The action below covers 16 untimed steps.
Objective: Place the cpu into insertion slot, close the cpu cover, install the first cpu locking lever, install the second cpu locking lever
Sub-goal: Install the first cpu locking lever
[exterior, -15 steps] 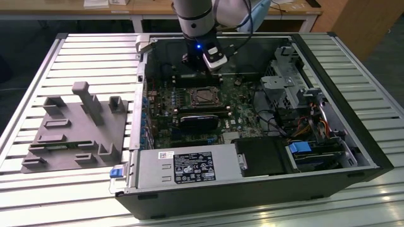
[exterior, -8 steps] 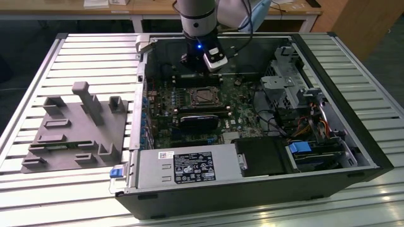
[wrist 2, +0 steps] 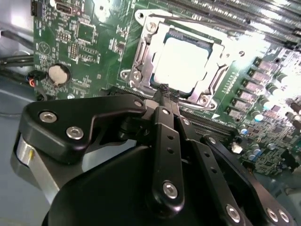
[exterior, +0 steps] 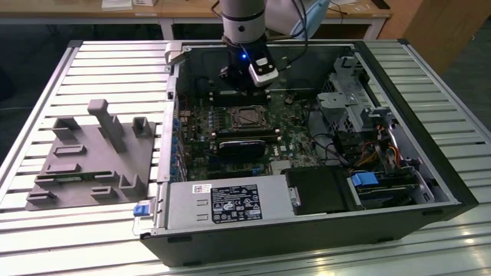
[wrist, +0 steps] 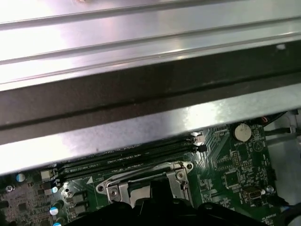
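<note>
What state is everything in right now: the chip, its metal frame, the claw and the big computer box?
computer case: lying on its side, open on top.
cpu: seated in the insertion slot, silvery top facing up.
cpu cover: appears folded down flat around the cpu.
gripper: shut, its tips at the cover's edge, holding nothing that I can see.

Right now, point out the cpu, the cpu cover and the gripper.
cpu [wrist 2: 186,59]: second wrist view, centre of its silvery top.
cpu cover [wrist 2: 141,56]: second wrist view, one side bar of the frame.
gripper [wrist 2: 165,94]: second wrist view, between its fingertips.
</note>
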### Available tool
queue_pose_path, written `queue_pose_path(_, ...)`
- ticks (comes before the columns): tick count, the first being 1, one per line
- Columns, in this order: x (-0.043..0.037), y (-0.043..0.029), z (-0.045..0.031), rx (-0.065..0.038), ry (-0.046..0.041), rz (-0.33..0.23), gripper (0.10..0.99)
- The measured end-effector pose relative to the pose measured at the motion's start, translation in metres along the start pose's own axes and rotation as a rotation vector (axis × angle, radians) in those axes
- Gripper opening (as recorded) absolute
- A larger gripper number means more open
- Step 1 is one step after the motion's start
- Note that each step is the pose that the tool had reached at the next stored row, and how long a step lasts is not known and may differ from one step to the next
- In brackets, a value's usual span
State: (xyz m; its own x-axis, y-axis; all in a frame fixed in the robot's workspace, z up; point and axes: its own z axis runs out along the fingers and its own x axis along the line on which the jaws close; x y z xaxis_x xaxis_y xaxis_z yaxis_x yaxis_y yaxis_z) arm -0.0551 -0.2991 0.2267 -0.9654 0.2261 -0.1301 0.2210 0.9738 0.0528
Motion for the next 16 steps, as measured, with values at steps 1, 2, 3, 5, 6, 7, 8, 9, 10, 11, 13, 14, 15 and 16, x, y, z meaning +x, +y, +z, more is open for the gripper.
queue_pose_path(1, -0.0002, -0.0004, 0.0, 0.003, -0.0003, 0.0, 0.102)
queue_pose_path(2, -0.0004, -0.0009, 0.0, 0.006, -0.0002, 0.001, 0.102)
queue_pose_path(3, -0.0007, -0.0014, 0.0001, 0.008, 0.0005, 0.001, 0.102)
queue_pose_path(5, -0.0012, -0.003, 0.0002, 0.011, 0.0023, 0.002, 0.102)
queue_pose_path(6, -0.0015, -0.0043, 0.0003, 0.012, 0.0033, 0.003, 0.102)
queue_pose_path(7, -0.0018, -0.0059, 0.0005, 0.012, 0.0044, 0.003, 0.102)
queue_pose_path(8, -0.0022, -0.0075, 0.0007, 0.012, 0.0061, 0.004, 0.102)
queue_pose_path(9, -0.0025, -0.0091, 0.0009, 0.013, 0.0094, 0.005, 0.102)
queue_pose_path(10, -0.0028, -0.0106, 0.0011, 0.014, 0.013, 0.005, 0.102)
queue_pose_path(11, -0.0032, -0.0121, 0.0013, 0.015, 0.0165, 0.006, 0.102)
queue_pose_path(13, -0.0038, -0.0153, 0.0018, 0.017, 0.0245, 0.008, 0.102)
queue_pose_path(14, -0.0041, -0.0168, 0.0021, 0.018, 0.0284, 0.009, 0.102)
queue_pose_path(15, -0.0044, -0.0182, 0.0025, 0.019, 0.0322, 0.01, 0.102)
queue_pose_path(16, -0.0047, -0.0197, 0.0029, 0.02, 0.0357, 0.011, 0.102)
